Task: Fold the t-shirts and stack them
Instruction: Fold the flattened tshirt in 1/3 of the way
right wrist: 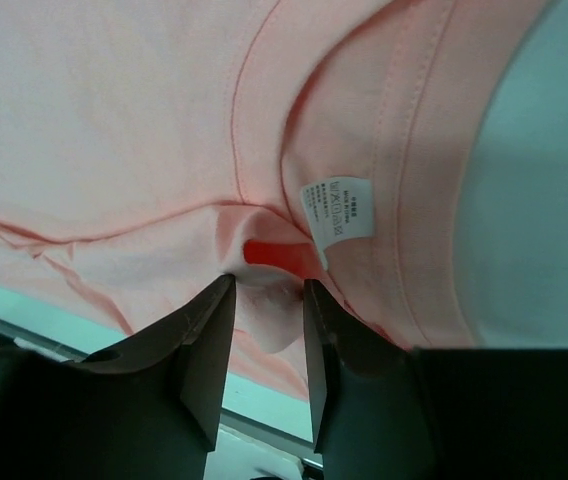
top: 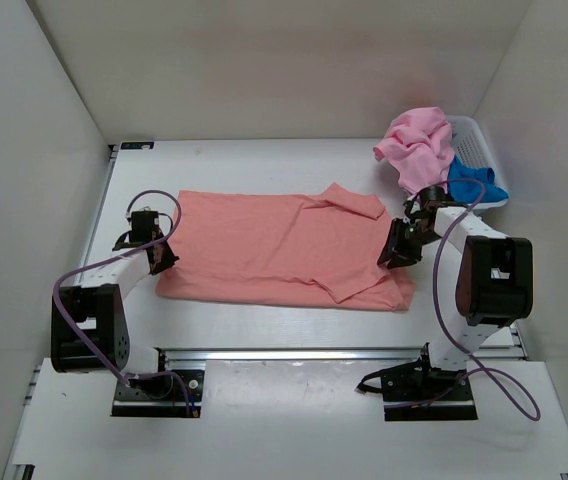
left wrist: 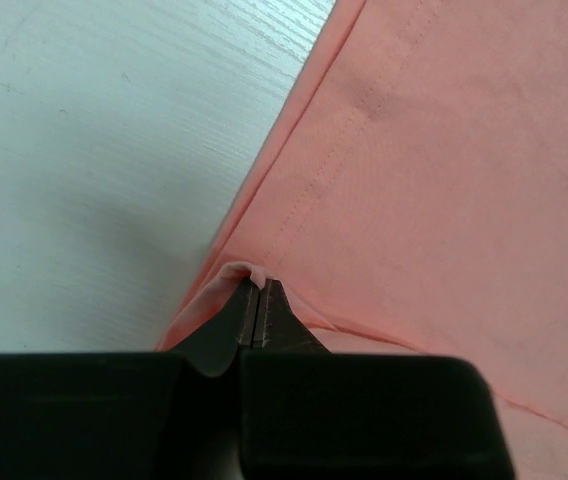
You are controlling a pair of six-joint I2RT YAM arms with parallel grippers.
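Note:
The salmon-coral t-shirt (top: 284,250) lies spread flat across the middle of the table, hem to the left and collar to the right. My left gripper (top: 162,260) is at the hem edge; in the left wrist view it (left wrist: 256,286) is shut on a small pinch of the salmon fabric (left wrist: 434,180). My right gripper (top: 394,254) is at the collar; in the right wrist view it (right wrist: 267,283) is closing on a bunched fold of fabric next to the white label (right wrist: 337,208). The lighter pink t-shirt (top: 416,145) hangs over the basket rim, and the bright blue t-shirt (top: 472,182) lies beside it.
The white plastic basket (top: 472,135) stands at the back right corner, close behind my right arm. White walls enclose the table on the left, back and right. A metal rail (top: 314,355) runs along the near edge between the arm bases.

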